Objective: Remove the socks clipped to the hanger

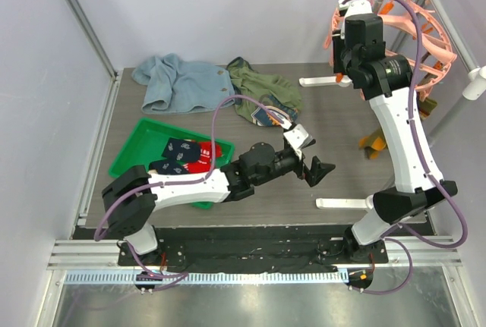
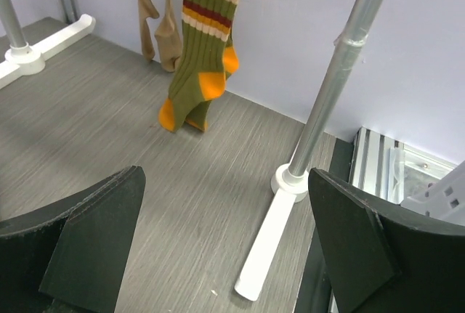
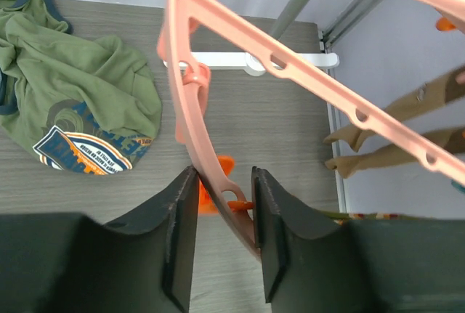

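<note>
The salmon-pink hanger (image 1: 434, 35) hangs from the rack at the top right. My right gripper (image 3: 221, 208) is up at its rim, with the ring (image 3: 185, 110) and an orange clip (image 3: 238, 204) pinched between the jaws. An olive striped sock with orange toes (image 2: 205, 44) and tan socks (image 2: 156, 26) dangle from the clips; the tan ones (image 3: 378, 155) also show in the right wrist view. My left gripper (image 1: 315, 166) hovers well above the table middle, wide open and holding nothing. Navy and red socks (image 1: 190, 152) lie in the green tray (image 1: 130, 145).
A light-blue garment (image 1: 178, 80) and an olive-green shirt (image 1: 262, 92) lie at the back of the table. The rack's grey pole (image 2: 334, 73) and white foot (image 2: 272, 240) stand just ahead of my left gripper. Another white foot (image 1: 323, 80) is at the back.
</note>
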You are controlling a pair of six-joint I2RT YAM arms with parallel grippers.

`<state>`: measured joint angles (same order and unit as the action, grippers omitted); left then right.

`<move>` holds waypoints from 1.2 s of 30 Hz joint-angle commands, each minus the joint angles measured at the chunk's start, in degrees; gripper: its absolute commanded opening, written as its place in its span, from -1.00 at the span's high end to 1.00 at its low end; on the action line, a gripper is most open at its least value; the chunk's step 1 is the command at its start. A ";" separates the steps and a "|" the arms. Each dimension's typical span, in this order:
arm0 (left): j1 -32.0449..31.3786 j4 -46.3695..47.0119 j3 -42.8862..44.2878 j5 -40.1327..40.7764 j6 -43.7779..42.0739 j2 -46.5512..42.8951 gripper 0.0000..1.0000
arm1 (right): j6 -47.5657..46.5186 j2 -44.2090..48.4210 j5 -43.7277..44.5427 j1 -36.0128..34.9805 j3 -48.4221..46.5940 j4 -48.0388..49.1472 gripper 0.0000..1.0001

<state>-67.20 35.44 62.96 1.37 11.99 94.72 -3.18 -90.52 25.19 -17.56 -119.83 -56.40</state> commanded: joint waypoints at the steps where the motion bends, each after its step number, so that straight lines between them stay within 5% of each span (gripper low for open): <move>1: -0.48 6.98 0.15 2.06 -1.62 0.11 -0.99 | -0.95 -0.44 -0.49 -0.02 -2.43 5.15 0.30; 14: -0.48 13.42 19.47 9.44 -5.83 21.11 -1.00 | 4.48 -3.08 -4.10 -0.10 -4.45 12.28 0.38; 28: 0.05 13.70 44.16 7.86 -7.16 42.63 -0.95 | 8.71 -2.91 -3.66 0.07 -5.68 12.63 0.44; 31: 0.05 12.29 52.16 8.65 -5.84 47.12 -0.79 | 8.54 -2.91 -3.66 0.07 -5.68 12.55 0.44; 36: -0.39 11.93 51.67 10.23 -6.80 45.48 0.35 | 8.45 -1.86 -1.81 0.07 -5.33 11.84 0.38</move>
<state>-67.42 44.99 114.21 9.13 6.31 142.80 3.40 -94.98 20.88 -17.61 -123.37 -46.52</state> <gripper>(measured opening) 0.467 0.307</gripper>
